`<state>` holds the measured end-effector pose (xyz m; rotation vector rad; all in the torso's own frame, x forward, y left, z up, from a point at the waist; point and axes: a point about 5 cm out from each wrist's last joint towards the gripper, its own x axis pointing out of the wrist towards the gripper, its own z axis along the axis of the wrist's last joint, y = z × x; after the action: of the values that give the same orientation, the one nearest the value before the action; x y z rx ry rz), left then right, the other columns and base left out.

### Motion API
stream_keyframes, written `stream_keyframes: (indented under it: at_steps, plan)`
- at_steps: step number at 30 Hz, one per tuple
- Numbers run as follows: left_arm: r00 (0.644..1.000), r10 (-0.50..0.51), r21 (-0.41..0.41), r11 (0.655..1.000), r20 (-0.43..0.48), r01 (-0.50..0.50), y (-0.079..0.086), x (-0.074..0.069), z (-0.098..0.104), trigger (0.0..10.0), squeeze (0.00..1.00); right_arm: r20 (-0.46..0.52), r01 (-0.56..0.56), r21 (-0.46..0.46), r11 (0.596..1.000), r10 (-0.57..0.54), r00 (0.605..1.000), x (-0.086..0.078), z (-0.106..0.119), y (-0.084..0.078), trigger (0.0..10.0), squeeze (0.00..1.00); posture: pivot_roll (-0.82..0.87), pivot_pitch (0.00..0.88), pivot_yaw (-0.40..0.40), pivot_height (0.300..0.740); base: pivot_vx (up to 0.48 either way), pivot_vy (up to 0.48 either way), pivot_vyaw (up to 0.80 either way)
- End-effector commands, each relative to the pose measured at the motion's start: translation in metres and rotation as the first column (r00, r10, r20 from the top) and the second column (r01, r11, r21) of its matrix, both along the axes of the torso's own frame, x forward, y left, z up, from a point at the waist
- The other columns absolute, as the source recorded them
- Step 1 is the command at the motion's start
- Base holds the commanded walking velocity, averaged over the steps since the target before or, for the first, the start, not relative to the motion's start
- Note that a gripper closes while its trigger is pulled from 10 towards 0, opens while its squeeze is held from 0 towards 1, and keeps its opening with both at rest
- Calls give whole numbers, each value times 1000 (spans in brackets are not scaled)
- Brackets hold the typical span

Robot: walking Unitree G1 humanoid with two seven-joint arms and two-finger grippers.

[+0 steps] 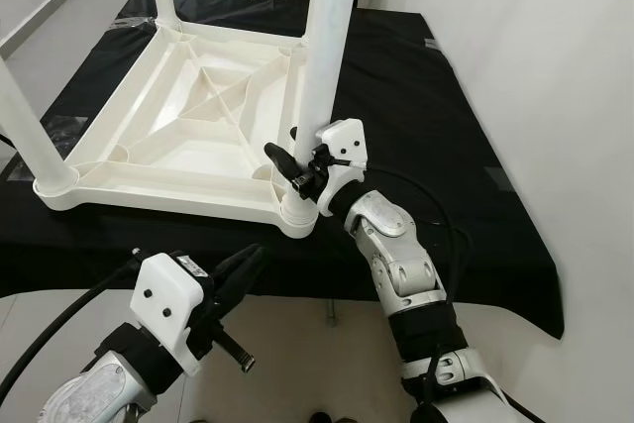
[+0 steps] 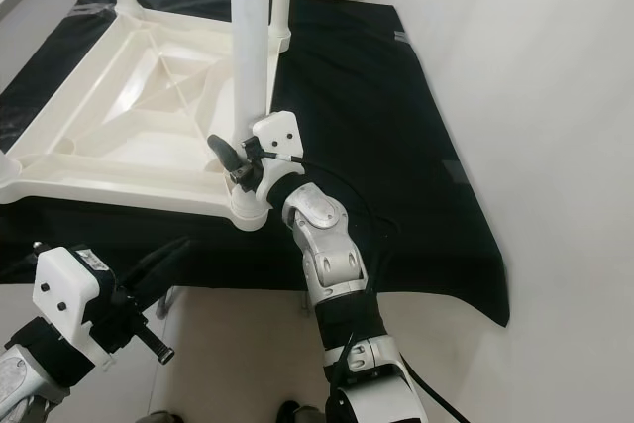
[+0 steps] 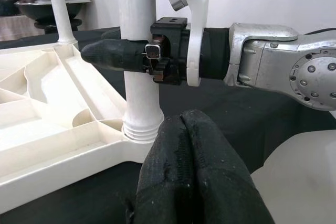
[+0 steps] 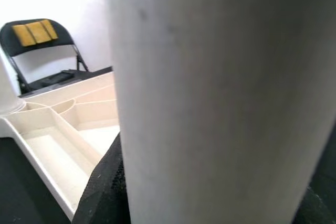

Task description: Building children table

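Table leg [image 1: 327, 56] in closed R tool [image 1: 302, 167]

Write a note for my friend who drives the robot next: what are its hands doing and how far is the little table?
Right gripper: fingers clamped around the near-right leg, just above its socket.
Left gripper: fingers shut, holding nothing, low in front of the table edge.
Tabletop: upside down on the black cloth; four legs stand upright in the corner sockets.
Done: all legs placed.
Left: the gripped leg's threads show above the socket in the left wrist view, so it probably needs seating; then flip the table.
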<state>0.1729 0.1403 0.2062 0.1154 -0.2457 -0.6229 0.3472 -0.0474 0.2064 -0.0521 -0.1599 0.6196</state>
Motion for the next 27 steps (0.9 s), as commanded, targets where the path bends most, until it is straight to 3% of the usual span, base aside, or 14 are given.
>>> stream_keyframes:
  at_steps: [1, 4, 5, 6, 7, 8, 12, 13, 15, 16, 23, 24, 25, 27]
  plan:
    - [1000, -12, 6, 1000, -20, 12, -1, -1, -2, 10000, 0, -209, 65, -144, 987, -95, 973, -2, -51, -14, 10000, 0, 171, 268, -144, 740, 0, 0, 0]
    - [1000, -13, 6, 1000, -20, 13, -1, -2, -2, 10000, 0, -215, 74, -137, 988, -102, 971, -2, -48, -14, 10000, 0, 171, 268, -144, 740, 0, 0, 0]
    - [1000, -14, 6, 1000, -20, 14, -1, -2, -2, 10000, 0, -208, 32, -98, 995, -51, 977, -2, -39, -10, 10000, 404, 175, 271, -149, 740, 0, 0, 0]
    - [1000, -14, 6, 1000, -20, 14, -1, -2, -2, 10000, 0, -208, 32, -98, 995, -51, 977, -2, -39, -10, 10000, 404, 175, 271, -149, 740, 0, 0, 0]
    - [1000, -13, 6, 1000, -19, 13, -2, -2, -2, 10000, 0, -161, -93, -38, 995, 86, 983, 1, -20, -6, 10000, 1000, 178, 272, -152, 740, 0, 0, 0]
    - [1000, -12, 6, 1000, -18, 12, -1, -2, -1, 10000, 0, -87, -233, -23, 972, 230, 969, 3, 0, -5, 10000, 1000, 179, 272, -155, 740, 0, 0, 0]
    - [1000, -11, 7, 1000, -18, 11, -2, -2, -1, 10000, 0, -23, -350, -45, 936, 349, 937, 3, 14, -6, 10000, 1000, 178, 271, -158, 740, 0, 0, 0]
    - [1000, -10, 6, 1000, -17, 10, -2, -2, -1, 10000, 0, 26, -443, -98, 891, 447, 894, 5, 28, -11, 10000, 110, 185, 272, -163, 740, 0, 0, 0]
    - [1000, -10, 6, 1000, -17, 10, -2, -2, -1, 10000, 0, 26, -443, -98, 891, 447, 894, 5, 28, -11, 10000, 110, 185, 272, -163, 740, 0, 0, 0]
    - [1000, -10, 6, 1000, -17, 10, -3, -2, -1, 10000, 0, 52, -502, -146, 853, 513, 857, 6, 37, -15, 10000, 0, 187, 272, -165, 740, 0, 0, 0]
    - [1000, -7, 7, 1000, -16, 7, -4, -3, -2, 10000, 0, 37, -654, -253, 713, 683, 730, 12, 58, -19, 10000, 0, 203, 269, -175, 740, 0, 0, 0]
    - [1000, -6, 7, 1000, -15, 6, -4, -3, -2, 10000, 0, 25, -678, -261, 687, 707, 707, 13, 62, -17, 8510, 0, 208, 267, -178, 740, 0, 0, 0]
    - [1000, -4, 8, 1000, -14, 4, -5, -3, -2, 10000, 0, 16, -706, -259, 659, 734, 679, 15, 67, -15, 0, 0, 209, 266, -180, 740, 0, 0, 0]
    - [1000, -4, 9, 1000, -14, 4, -5, -4, -2, 10000, 0, 10, -725, -258, 639, 752, 659, 16, 70, -13, 0, 0, 210, 265, -180, 740, 0, 0, 0]
